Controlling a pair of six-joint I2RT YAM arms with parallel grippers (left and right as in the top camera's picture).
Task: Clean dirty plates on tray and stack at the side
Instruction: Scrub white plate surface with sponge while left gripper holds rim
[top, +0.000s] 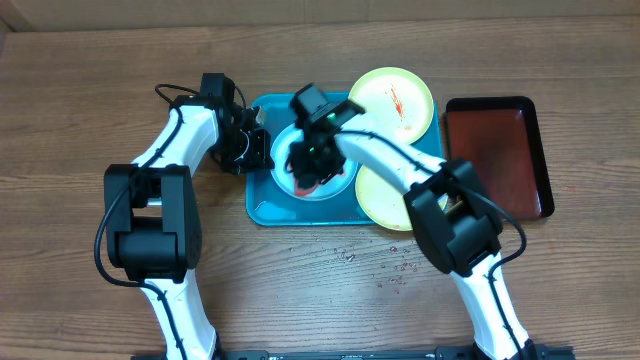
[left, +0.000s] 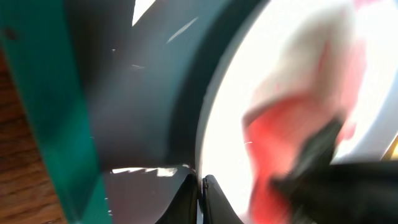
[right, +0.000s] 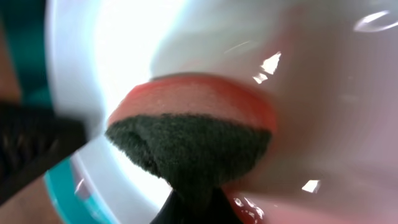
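Much of the white plate (top: 284, 140) is hidden from overhead: my right gripper (top: 312, 165) and forearm lie across its middle, so only its left and lower arc shows clearly. It sits on the tray (top: 265, 205), in the tray's left half. My left gripper (top: 258, 150) is at the plate's left edge. In the left wrist view its fingers (left: 186, 199) are drawn almost together, with the plate's rim running into the thin slit between them, so I am pinching that rim. Everything past the rim is blown out and blurred there. The sponge (left: 292, 118) is only a pink-red smear with a dark shape below it, and the tray's rim (left: 50, 93) is a teal band at the left.

My right fingers pinch the sponge (right: 193, 124). They are cut off at the bottom of the right wrist view, and only their dark tips meet under the scrub pad. The dark green pad faces the camera with the red foam behind it, resting inside the glare-washed plate (right: 112, 50). A sliver of the tray (right: 62, 186) shows at the lower left.

The upper yellow plate (top: 390, 100), with red streaks, overlaps the tray's far right corner. The lower yellow plate (top: 385, 200) is partly covered by my right arm, and whether it is streaked I cannot tell. A red tray (top: 495, 150) lies to the right on the table (top: 80, 100). Small crumbs (top: 395, 272) dot the wood near my right arm, too small to identify.
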